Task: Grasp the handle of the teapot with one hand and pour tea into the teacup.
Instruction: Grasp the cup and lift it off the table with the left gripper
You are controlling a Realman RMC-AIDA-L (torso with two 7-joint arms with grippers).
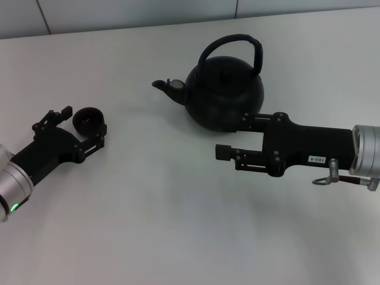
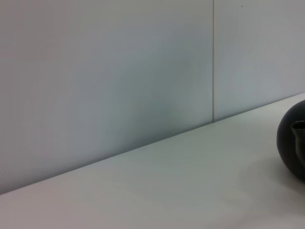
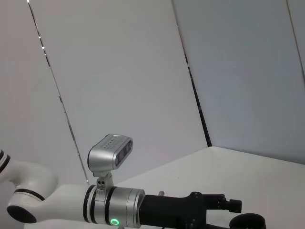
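We're looking across the white table (image 2: 181,191) toward the grey wall (image 2: 105,71), the teapot (image 2: 293,143) peeking in at the edge.

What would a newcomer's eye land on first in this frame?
The big black teapot standing upright at the table's far middle, its arched handle free. The open right gripper hovers beside the pot's body, while the open left gripper brackets the small teacup at the left.
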